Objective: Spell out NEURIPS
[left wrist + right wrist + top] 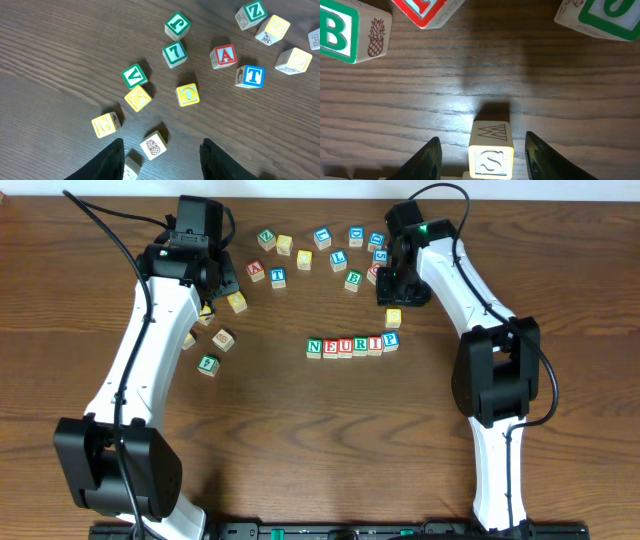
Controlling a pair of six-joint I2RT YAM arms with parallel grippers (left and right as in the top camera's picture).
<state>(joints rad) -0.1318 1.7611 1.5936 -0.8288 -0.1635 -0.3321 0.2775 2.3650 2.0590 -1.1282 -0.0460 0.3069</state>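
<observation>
Straddling yellowish S cube (491, 150), right end effector (482, 152) partly open, gap either side, nothing gripped. S cube on tabletop (300, 440), near P cube (391, 340) ending NEURIP row (352, 346). Risk: off-centre pinch twists cube; placement knocks P cube. Left end effector (160, 150) open, empty.

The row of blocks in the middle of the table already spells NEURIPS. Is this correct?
No. The overhead view shows the row reading only NEURIP, ending in the blue P. The yellowish S block lies apart from it, between the jaws of the open right end effector.
</observation>
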